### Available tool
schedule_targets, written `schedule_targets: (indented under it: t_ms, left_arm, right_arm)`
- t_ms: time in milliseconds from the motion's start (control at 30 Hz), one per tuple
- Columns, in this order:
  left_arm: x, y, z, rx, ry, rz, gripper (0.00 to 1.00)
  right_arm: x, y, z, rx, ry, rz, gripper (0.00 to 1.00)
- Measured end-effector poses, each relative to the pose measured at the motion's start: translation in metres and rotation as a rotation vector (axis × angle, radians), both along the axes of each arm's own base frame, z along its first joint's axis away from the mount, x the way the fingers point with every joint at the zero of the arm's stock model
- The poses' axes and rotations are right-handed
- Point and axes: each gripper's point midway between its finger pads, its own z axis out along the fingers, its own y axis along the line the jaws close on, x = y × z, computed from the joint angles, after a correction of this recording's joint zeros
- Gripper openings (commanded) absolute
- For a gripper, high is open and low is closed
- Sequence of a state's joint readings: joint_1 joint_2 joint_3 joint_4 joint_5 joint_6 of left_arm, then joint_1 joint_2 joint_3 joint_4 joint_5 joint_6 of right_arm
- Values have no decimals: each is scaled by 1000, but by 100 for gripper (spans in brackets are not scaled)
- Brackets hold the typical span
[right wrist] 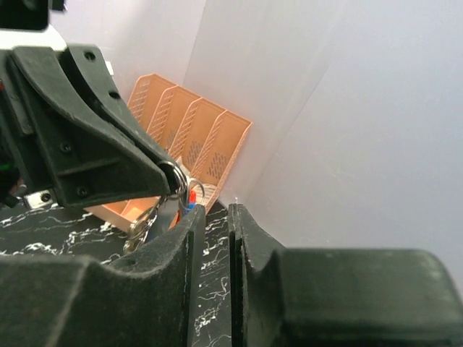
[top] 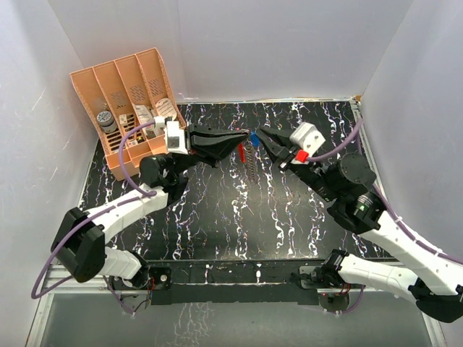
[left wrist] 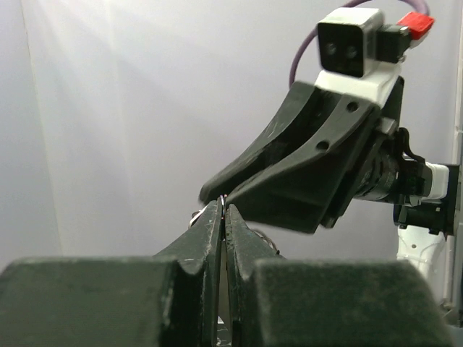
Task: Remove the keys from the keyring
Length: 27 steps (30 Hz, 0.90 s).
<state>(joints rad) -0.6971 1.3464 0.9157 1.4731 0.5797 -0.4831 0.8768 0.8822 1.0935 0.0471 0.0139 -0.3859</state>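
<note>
My left gripper point(top: 244, 135) is shut on the keyring's silvery ring point(right wrist: 176, 178) and holds it above the table. The red fob point(top: 241, 150) and a silvery chain point(top: 249, 165) hang below its tips. A blue-headed key point(top: 255, 139) hangs on the ring between the two grippers; it also shows in the right wrist view point(right wrist: 191, 206), just outside my right gripper's left finger. My right gripper point(top: 263, 133) faces the left one tip to tip. Its jaws stand a narrow gap apart with nothing between them point(right wrist: 217, 211). In the left wrist view the left gripper point(left wrist: 223, 206) shows only a sliver of the ring.
An orange slotted organizer point(top: 126, 101) holding small items stands at the back left, close behind the left gripper. The black marbled table point(top: 239, 217) is walled in white on three sides. The arm bases sit along the near edge.
</note>
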Motion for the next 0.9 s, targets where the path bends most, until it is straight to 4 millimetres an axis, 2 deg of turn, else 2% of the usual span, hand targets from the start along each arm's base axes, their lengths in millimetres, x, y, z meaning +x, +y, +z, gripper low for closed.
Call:
schedule_targets:
  t_ms: [233,367,533,733,900]
  left_arm:
    - [27,-1,-21,0,123,-42,0]
    - [37,-1,-28,8,172,-53,0]
    - [32,0,-26,0,177,-78,0]
    - [29,0,-23,-1,191,-106,0]
    - [27,-1,-17,-6,194,-132,0]
  right_arm:
    - [-13,-21,22,59,-47,-22,21]
    - [-14,-23,23,63,-49,-20,27]
    - [-8,-15,16,43,-33,-19,28]
    - [4,-5,-13,-9,14,-37,31]
    - [7,-2,-17,-19,23,-35,32]
